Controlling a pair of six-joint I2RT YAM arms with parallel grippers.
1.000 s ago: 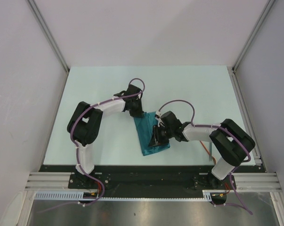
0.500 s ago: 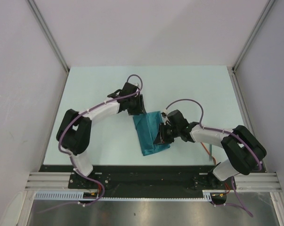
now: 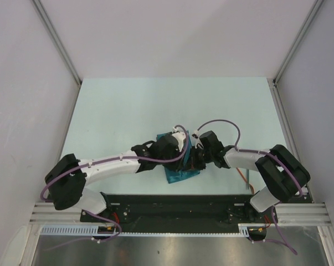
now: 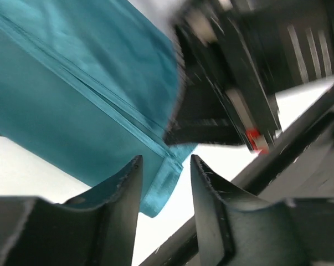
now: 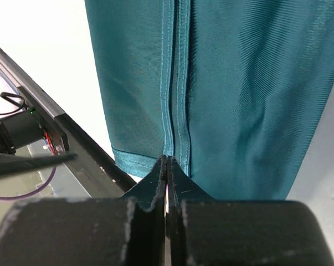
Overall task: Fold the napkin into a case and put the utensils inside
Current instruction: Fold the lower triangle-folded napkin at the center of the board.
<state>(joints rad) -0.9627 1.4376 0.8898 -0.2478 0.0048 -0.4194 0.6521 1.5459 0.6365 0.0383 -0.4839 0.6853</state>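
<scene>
The teal napkin (image 3: 178, 175) lies folded into a long narrow strip, its two hemmed edges meeting along the middle (image 5: 175, 83). My right gripper (image 3: 193, 161) is shut, its tips (image 5: 167, 158) resting on that centre seam near the strip's near end. My left gripper (image 3: 181, 157) is open, its jaws (image 4: 165, 162) hovering above the near corner of the napkin (image 4: 72, 100) without closing on it. The right gripper's black fingers (image 4: 222, 111) show just beyond it. A thin orange-red utensil (image 3: 246, 180) lies on the table beside the right arm, partly hidden.
The black front rail (image 3: 172, 202) runs right below the napkin's near end and shows in the right wrist view (image 5: 56, 119). The two arms crowd together over the napkin. Grey walls enclose the pale table (image 3: 128, 105).
My left arm has swung from the napkin's far end down across it to the near end, beside the right gripper. The right gripper has just shut on the napkin.
</scene>
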